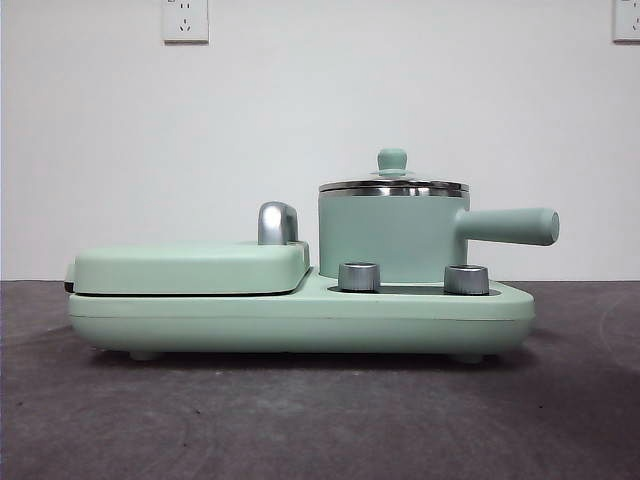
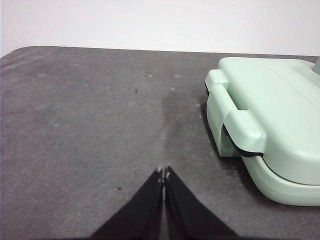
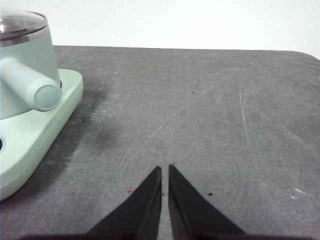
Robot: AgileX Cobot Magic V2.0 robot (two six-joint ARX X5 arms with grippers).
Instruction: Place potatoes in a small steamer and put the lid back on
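Mint-green plastic fills the middle of the front view: at left the flat hinged griddle plate (image 1: 190, 268) with its chrome handle (image 1: 277, 223), at right the small mint-green cylindrical steamer pot (image 1: 392, 238), standing on the shared base (image 1: 300, 318) behind two steel dials (image 1: 359, 277), its straight handle pointing right. The round steel-rimmed glass lid (image 1: 393, 185) with its green knob sits on the pot. No potato shows. The left gripper (image 2: 163, 172) hangs over the dark tabletop (image 2: 90, 125) beside the griddle, jaws pressed together; the right gripper (image 3: 165, 170) hangs near the pot's handle, jaws nearly together, empty.

mint-green small steamer (image 1: 392, 238) upright, glass lid (image 1: 393, 185) seated on top
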